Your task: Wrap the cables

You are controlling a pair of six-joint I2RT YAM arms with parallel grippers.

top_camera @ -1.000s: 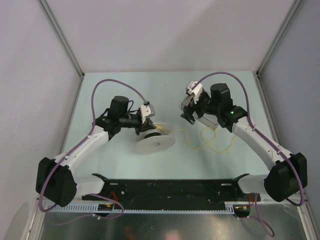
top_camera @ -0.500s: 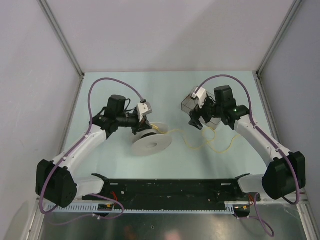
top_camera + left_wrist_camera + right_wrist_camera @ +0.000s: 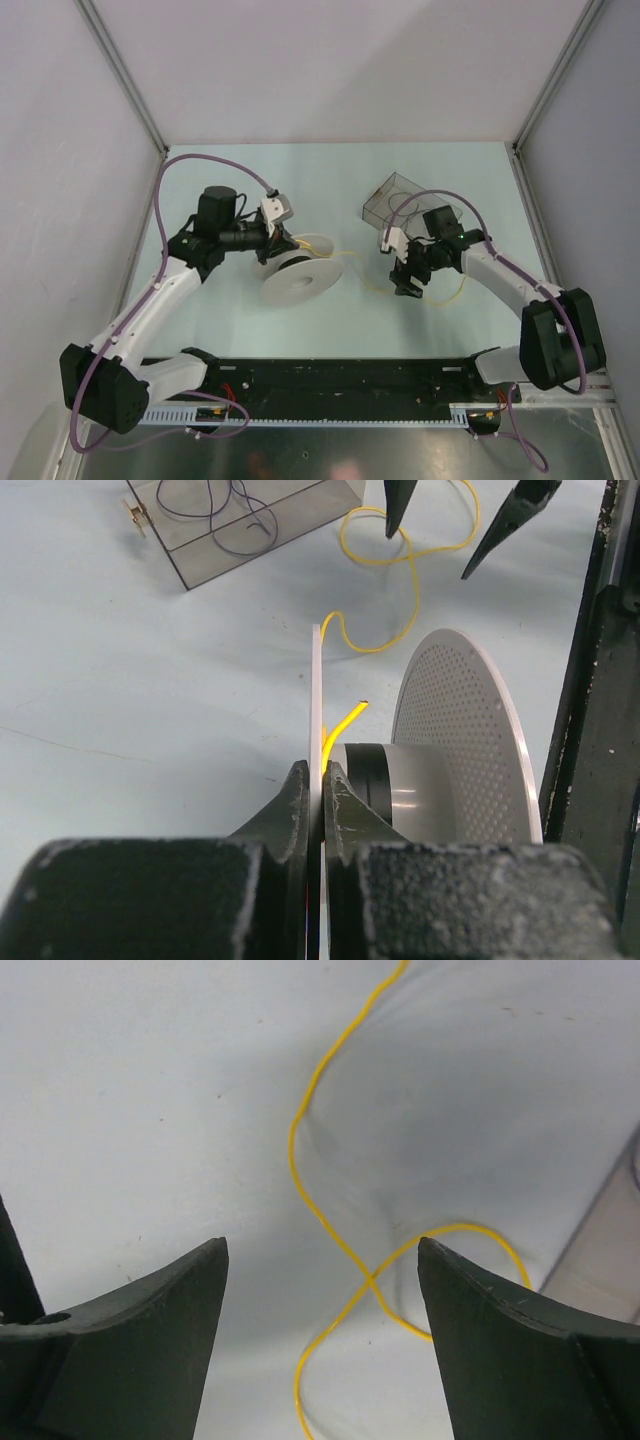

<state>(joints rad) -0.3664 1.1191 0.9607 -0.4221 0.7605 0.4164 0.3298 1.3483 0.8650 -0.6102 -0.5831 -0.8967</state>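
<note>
A thin yellow cable (image 3: 345, 254) runs from a white spool (image 3: 305, 280) across the table into loose loops under the right arm. My left gripper (image 3: 274, 248) is shut on the spool's thin flange (image 3: 318, 680), holding the spool on edge; the jaws (image 3: 322, 772) clamp the flange, beside the grey hub (image 3: 400, 785). The cable's end (image 3: 345, 720) sticks up from my left fingertips, pinched against the flange, and its loops (image 3: 405, 590) trail away. My right gripper (image 3: 405, 280) is open, low over the table, its fingers straddling a crossing of the cable (image 3: 345, 1250); the gripper (image 3: 321, 1247) holds nothing.
A clear plastic box (image 3: 393, 197) holding dark wires stands behind the right gripper; it also shows in the left wrist view (image 3: 240, 525) and its edge in the right wrist view (image 3: 610, 1240). A black rail (image 3: 340, 378) crosses the near edge between the arm bases.
My right gripper has swung from beside the clear box down and nearer, to just over the cable loops. My left arm has shifted the spool slightly left.
</note>
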